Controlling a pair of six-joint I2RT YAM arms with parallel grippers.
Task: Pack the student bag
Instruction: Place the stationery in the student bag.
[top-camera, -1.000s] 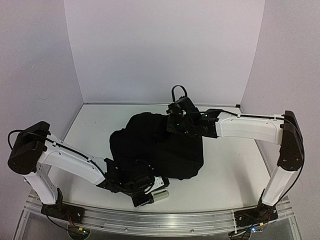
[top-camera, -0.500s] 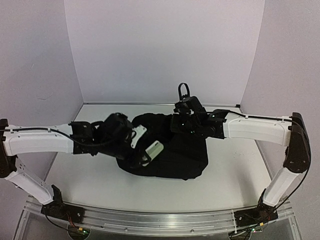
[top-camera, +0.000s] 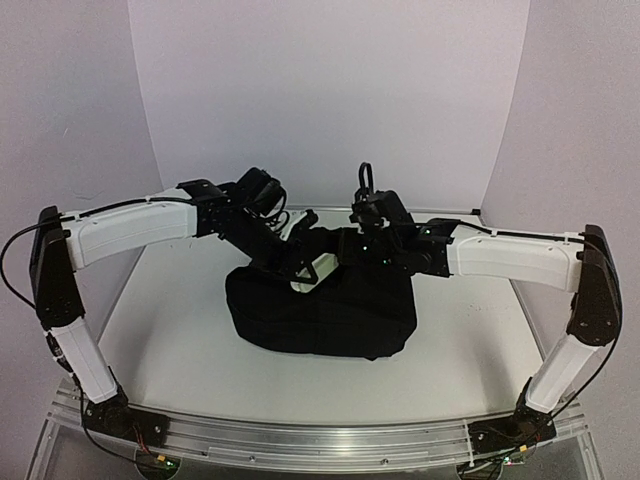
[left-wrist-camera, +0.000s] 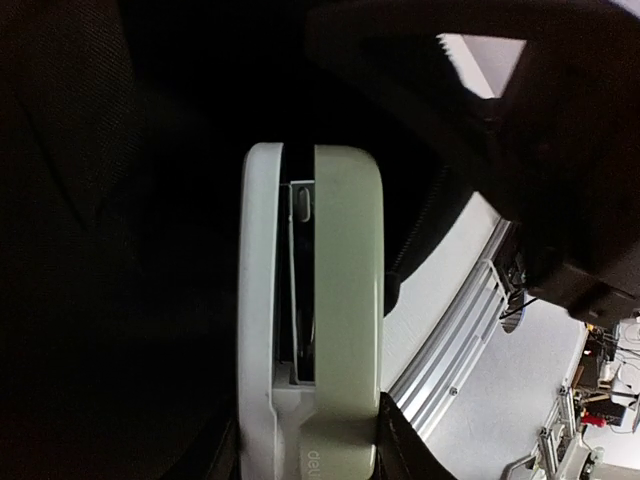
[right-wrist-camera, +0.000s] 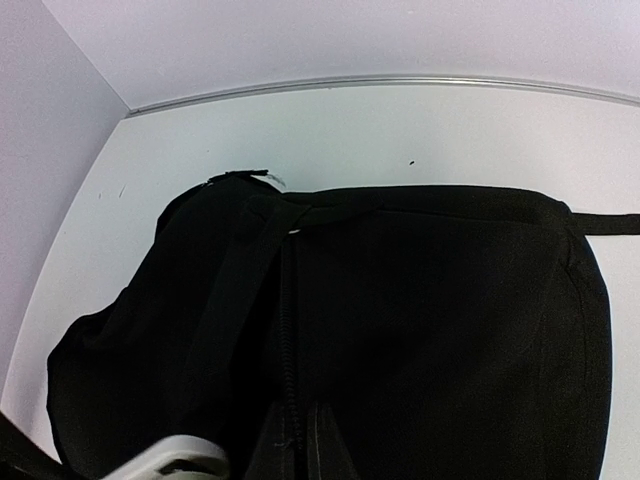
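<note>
On the table (top-camera: 470, 330) we had the student bag (top-camera: 320, 315) lying long-axis left-to-right just beneath both arms, right fingers (right-wrist-camera: 300, 445) pinched shut on its top seam, left fingers (top-camera: 298, 265) half-closed around a pale stapler (left-wrist-camera: 320, 320) directly above it.

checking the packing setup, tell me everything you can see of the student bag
The student bag is a large black backpack of soft woven fabric, slumped on the white table. From the right wrist, a zip line and a flat strap run over its top. The right gripper is shut on fabric beside that zip. The left gripper holds a pale green stapler at its upper edge.
</note>
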